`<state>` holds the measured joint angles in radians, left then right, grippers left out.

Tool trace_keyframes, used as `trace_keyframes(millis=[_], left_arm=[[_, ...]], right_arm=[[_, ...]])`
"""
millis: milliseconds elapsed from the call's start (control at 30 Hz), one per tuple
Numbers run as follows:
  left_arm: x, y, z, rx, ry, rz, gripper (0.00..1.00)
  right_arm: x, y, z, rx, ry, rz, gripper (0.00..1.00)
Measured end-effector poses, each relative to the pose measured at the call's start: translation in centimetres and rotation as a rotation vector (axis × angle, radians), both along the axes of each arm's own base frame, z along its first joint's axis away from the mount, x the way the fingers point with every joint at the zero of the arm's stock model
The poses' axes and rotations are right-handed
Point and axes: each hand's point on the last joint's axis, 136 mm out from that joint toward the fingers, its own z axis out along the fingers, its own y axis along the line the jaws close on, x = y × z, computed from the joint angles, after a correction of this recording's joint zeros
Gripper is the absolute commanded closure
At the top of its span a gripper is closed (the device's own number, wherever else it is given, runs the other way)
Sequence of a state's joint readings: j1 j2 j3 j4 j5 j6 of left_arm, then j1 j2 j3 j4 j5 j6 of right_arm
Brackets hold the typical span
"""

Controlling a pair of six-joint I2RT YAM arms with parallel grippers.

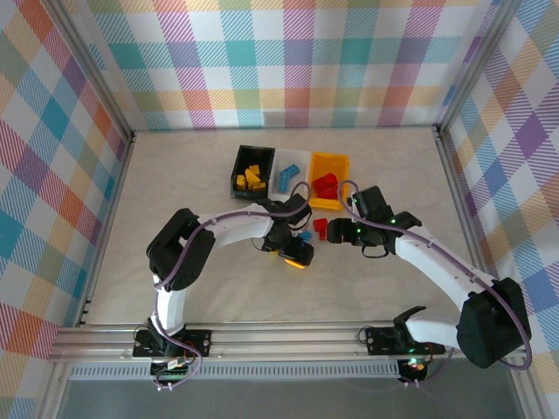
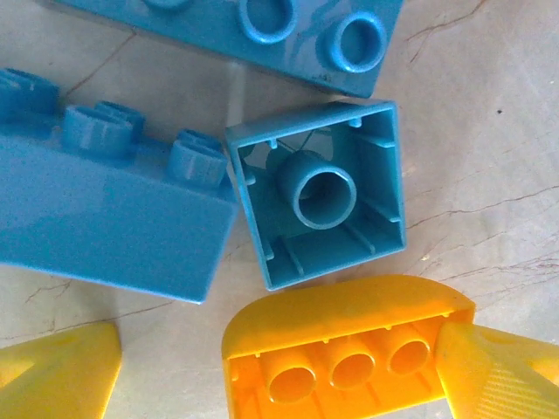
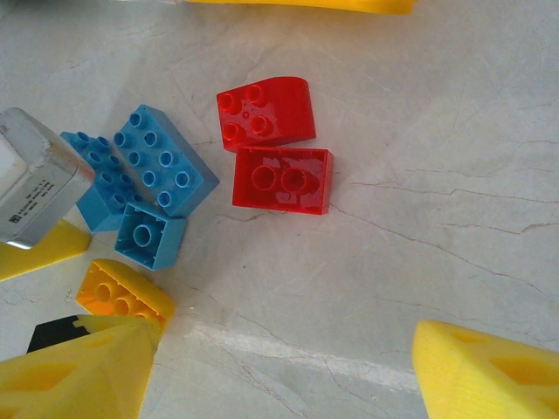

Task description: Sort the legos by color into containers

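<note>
An orange lego [image 2: 349,349] lies upside down on the table between the yellow fingers of my left gripper [image 2: 275,371]. Its right end touches the right finger [image 2: 502,375], while a gap separates it from the left finger [image 2: 52,371], so the gripper is open. Three blue legos [image 2: 105,209] [image 2: 319,196] [image 2: 262,26] lie just beyond it. My right gripper [image 3: 279,358] hangs open over bare table, near two red legos [image 3: 266,112] [image 3: 284,179]. The containers stand in a row: black [image 1: 239,164] with yellow legos, white [image 1: 281,163] with blue ones, yellow-orange [image 1: 328,160] with red ones.
Both grippers [image 1: 295,249] [image 1: 334,229] work close together just in front of the bins. The left gripper's grey body [image 3: 35,179] stands beside the blue legos [image 3: 166,161] in the right wrist view. Checked walls and metal posts ring the table [image 1: 175,175].
</note>
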<state>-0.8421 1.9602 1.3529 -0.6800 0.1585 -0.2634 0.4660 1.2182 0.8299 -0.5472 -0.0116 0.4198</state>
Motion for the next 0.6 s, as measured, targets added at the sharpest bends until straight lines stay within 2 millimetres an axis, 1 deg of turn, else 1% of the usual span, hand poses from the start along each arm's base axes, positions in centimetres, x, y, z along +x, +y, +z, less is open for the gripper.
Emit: trace_keyframes(millis=[67, 167, 300, 433, 600], left_arm=[[0.01, 0.04, -0.09, 0.003, 0.0, 0.0, 0.14], [0.02, 0.04, -0.15, 0.004, 0.001, 0.001, 0.14], [0.03, -0.05, -0.14, 0.0, 0.003, 0.007, 0.1], [-0.02, -0.16, -0.07, -0.007, 0.005, 0.011, 0.09], [-0.07, -0.26, -0.07, -0.007, 0.005, 0.019, 0.09]], right_arm=[[0.01, -0.01, 0.0, 0.0, 0.0, -0.001, 0.21], [0.03, -0.05, -0.02, 0.0, 0.001, -0.006, 0.21], [-0.02, -0.07, -0.26, -0.002, 0.008, -0.009, 0.21], [-0.08, -0.09, -0.72, -0.007, 0.022, -0.01, 0.21], [-0.03, -0.06, -0.75, -0.007, 0.021, -0.01, 0.21]])
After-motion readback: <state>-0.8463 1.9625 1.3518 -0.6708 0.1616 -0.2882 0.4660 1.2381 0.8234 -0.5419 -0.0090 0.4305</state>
